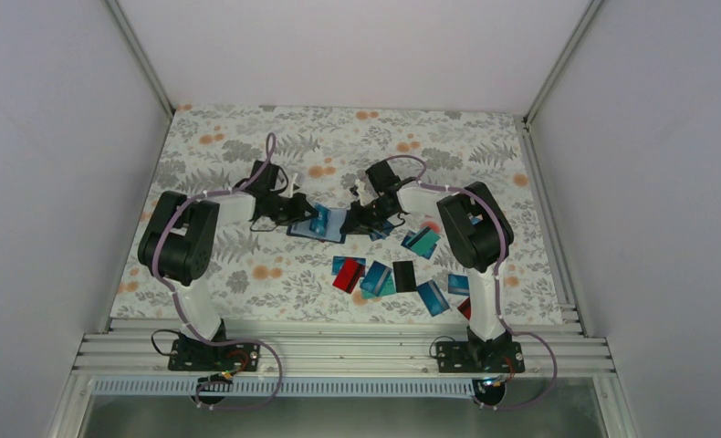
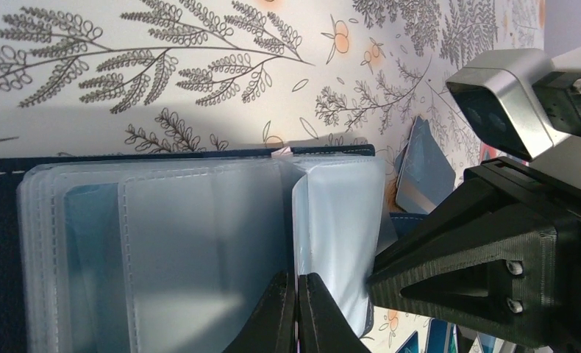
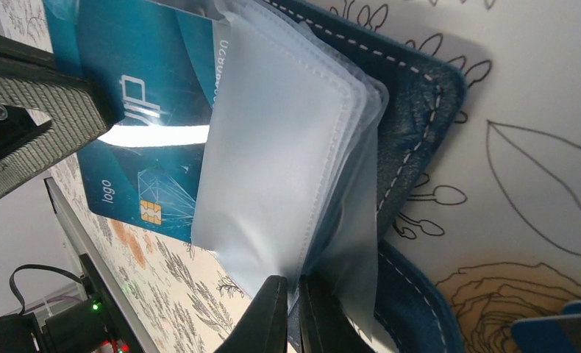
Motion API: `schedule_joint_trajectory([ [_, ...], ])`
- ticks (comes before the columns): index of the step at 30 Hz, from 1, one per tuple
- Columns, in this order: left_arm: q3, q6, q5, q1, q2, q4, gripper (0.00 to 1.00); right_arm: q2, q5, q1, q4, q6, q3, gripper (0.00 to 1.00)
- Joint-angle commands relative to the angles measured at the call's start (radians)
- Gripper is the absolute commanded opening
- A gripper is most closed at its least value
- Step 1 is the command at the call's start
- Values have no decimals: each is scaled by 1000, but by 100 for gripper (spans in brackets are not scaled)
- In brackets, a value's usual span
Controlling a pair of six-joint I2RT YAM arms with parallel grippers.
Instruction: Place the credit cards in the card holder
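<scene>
Both left tool (image 2: 296, 283) and right tool (image 3: 293, 285) pinch card holder (image 3: 418, 95) sleeves (image 2: 199, 243)

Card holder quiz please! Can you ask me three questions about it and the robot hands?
1. True or false: the card holder is folded shut.
2. What does the right gripper pinch? A, a red card; B, a clear sleeve of the holder; C, nothing.
3. Fill in: one loose credit card, near the red card, is coloured ___.
Key: 1 false, it lies open; 2 B; 3 black.
</scene>
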Motion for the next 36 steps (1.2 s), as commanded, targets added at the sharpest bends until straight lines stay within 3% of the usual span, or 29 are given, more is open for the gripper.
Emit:
schedule_joint_trajectory([
  [1, -38, 12, -2, -8, -14, -32, 2, 72, 82, 7, -89, -21, -38, 5],
  [10, -66, -51, 53, -5, -7, 88, 2, 79, 78, 5, -100, -33, -36, 5],
  [21, -67, -6, 89, 32, -6, 59, 2, 81, 80, 4, -119, -56, -37, 5],
  [28, -69, 50, -3, 31, -33, -19, 2, 92, 74, 3, -125, -60, -29, 5],
  [36, -110, -40, 75, 23, 7, 89, 2, 103, 66, 3, -120, -51, -22, 5],
])
